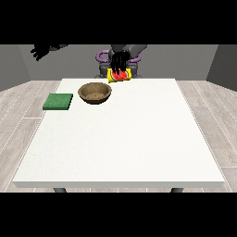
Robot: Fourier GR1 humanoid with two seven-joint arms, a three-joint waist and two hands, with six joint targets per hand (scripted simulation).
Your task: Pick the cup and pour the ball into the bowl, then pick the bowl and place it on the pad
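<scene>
A yellow cup (112, 76) hangs tilted above the table's far edge, its side turned towards the camera, and something red, apparently a printed picture, shows on it. The hand at the view's right (119, 61) reaches down from above with its fingers curled over the cup. A brown bowl (95, 92) stands on the table just left of and nearer than the cup; nothing shows inside it. A flat green pad (58, 101) lies left of the bowl. The hand at the view's left (41, 51) is raised far off to the side, beyond the table, fingers spread.
The white table (120, 139) stretches wide towards the camera, with its front edge near the view's bottom. The robot's torso (118, 58) stands right behind the far edge.
</scene>
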